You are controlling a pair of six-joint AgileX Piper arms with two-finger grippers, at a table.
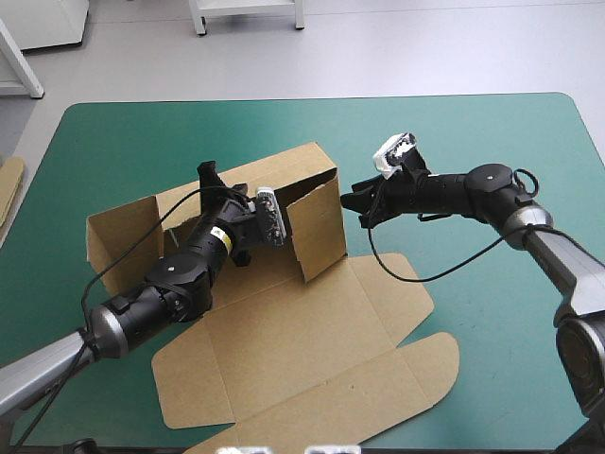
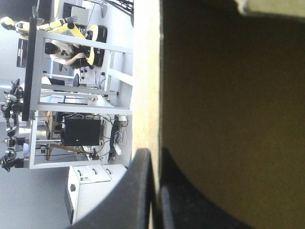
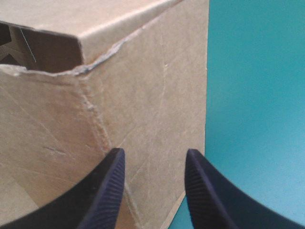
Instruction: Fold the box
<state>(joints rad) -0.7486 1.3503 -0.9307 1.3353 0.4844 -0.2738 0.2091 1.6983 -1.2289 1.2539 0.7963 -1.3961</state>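
The brown box [image 1: 312,331] lies mid-table, its lid panel flat toward the near edge. Its back wall [image 1: 284,173] and right wall [image 1: 319,230] stand raised and meet at a corner. My left gripper [image 1: 210,178] reaches in from the left over the box floor and is shut on the back wall's top edge. In the left wrist view its fingers [image 2: 156,191] are all but closed, with the board [image 2: 228,119] between them. My right gripper [image 1: 355,202] hovers open just outside the right wall. The right wrist view shows the gripper [image 3: 155,164] facing the box corner [image 3: 143,95], apart from it.
A left side flap [image 1: 121,236] of the box rests on the teal-green cover [image 1: 492,132]. An edge of more brown board [image 1: 8,184] shows at the table's left edge. Bare cover lies to the right of the box and behind it.
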